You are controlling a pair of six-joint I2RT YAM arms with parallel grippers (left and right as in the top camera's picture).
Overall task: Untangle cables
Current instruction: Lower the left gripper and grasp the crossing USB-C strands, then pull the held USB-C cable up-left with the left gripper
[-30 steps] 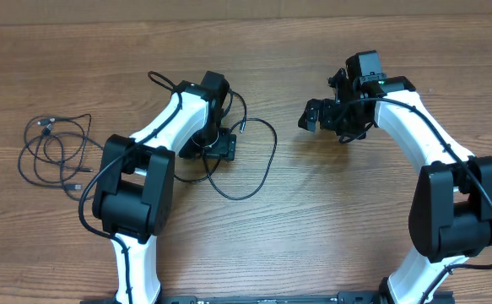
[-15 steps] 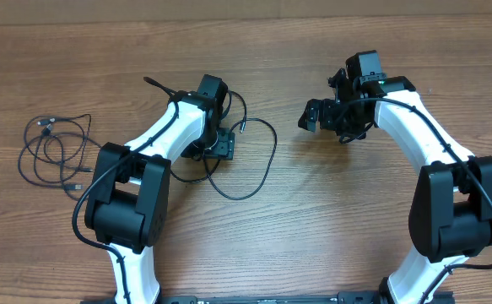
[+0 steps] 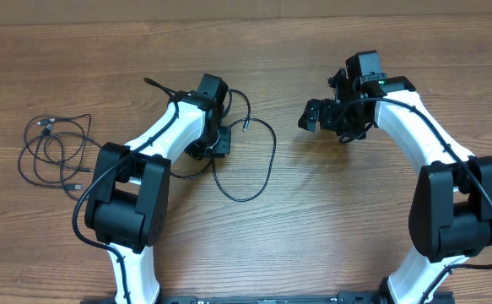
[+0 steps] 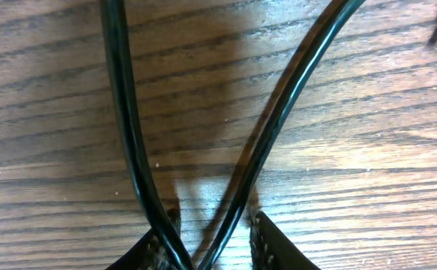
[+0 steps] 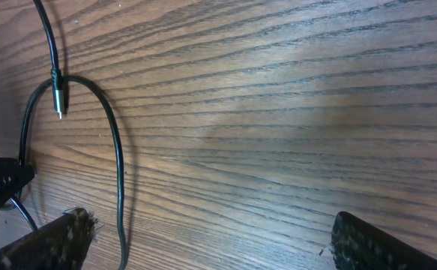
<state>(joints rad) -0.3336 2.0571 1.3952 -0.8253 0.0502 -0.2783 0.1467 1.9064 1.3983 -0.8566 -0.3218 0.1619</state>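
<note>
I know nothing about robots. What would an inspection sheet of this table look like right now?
Surface: wooden table, bare grain.
Job's things: one thin black cable bundle lying apart beside the left arm; a looped cable at the left gripper, its silver plug tip on the wood.
Clutter: nothing seen.
Grippers: left gripper low, two strands of the looped cable between its fingers; right gripper open, holding nothing.
Cables: thicker black cords run along the arms.
Surroundings: pale strip past the far edge.

We see the counter [image 3: 313, 219] from above at a slant; both wrist views skim it close, sharing the cable [image 3: 274, 150]
</note>
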